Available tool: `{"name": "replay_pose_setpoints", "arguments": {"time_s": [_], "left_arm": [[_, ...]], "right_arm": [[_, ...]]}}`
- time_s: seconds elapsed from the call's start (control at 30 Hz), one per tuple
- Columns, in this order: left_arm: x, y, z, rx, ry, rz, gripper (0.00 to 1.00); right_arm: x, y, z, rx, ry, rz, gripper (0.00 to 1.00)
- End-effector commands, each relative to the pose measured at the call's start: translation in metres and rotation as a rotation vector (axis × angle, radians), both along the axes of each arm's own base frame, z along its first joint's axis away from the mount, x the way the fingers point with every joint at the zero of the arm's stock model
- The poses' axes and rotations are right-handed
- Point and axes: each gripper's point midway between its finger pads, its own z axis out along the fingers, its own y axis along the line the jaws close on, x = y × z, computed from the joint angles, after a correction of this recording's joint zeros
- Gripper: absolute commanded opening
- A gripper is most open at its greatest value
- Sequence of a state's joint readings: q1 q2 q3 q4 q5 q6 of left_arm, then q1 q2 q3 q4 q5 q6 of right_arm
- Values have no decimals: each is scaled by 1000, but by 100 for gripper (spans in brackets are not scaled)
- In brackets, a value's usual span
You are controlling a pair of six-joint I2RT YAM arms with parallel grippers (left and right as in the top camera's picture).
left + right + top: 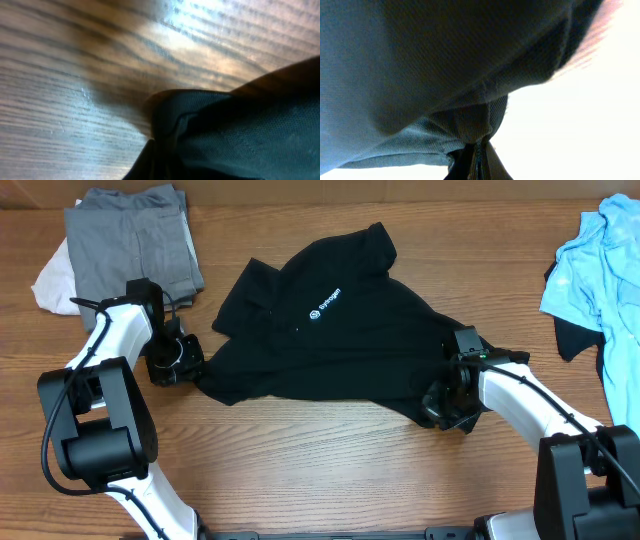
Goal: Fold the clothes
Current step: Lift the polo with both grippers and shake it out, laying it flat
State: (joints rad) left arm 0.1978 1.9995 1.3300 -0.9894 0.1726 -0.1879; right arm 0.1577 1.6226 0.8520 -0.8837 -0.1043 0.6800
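Gripping near edges: right claw point(445, 402), left claw point(178, 362), each clamped on the black shirt point(330, 330), crumpled on the surface point(320, 470); best lifted together, evenly, cloth kept taut. Farther: grey clothes point(130, 245) left, blue clothes point(600, 265) right

I think this is a robotics lab, a test station. My left arm point(100, 355) and right arm point(530, 395) (white shells, black joints) stand at the near edge of a wood-grain table point(330, 470), a black cable point(44, 445) loops by my left base, and clothes point(340, 330) lie in separate heaps.
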Motion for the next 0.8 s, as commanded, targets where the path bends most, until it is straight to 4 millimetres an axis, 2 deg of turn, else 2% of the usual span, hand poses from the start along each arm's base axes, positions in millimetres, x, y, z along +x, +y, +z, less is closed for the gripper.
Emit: {"name": "replay_pose_setpoints", "arguments": {"time_s": [0.0, 0.17, 0.33, 0.47, 0.57, 0.77], "left_arm": [[-2, -1, 0, -6, 26, 0, 4], [-6, -2, 14, -10, 43, 1, 4], [-3, -2, 58, 4, -47, 1, 4], [-2, -4, 121, 27, -227, 0, 4], [-9, -10, 175, 35, -394, -3, 4], [-50, -21, 280, 68, -703, 31, 4]], "right_arm": [[19, -11, 22, -70, -62, -4, 4], [24, -11, 54, -66, -116, -34, 4], [26, -11, 98, -42, -246, -58, 4], [24, -11, 151, -12, -405, -68, 4], [20, -12, 205, 17, -553, -73, 4], [-1, -18, 308, 34, -801, -61, 4]]}}
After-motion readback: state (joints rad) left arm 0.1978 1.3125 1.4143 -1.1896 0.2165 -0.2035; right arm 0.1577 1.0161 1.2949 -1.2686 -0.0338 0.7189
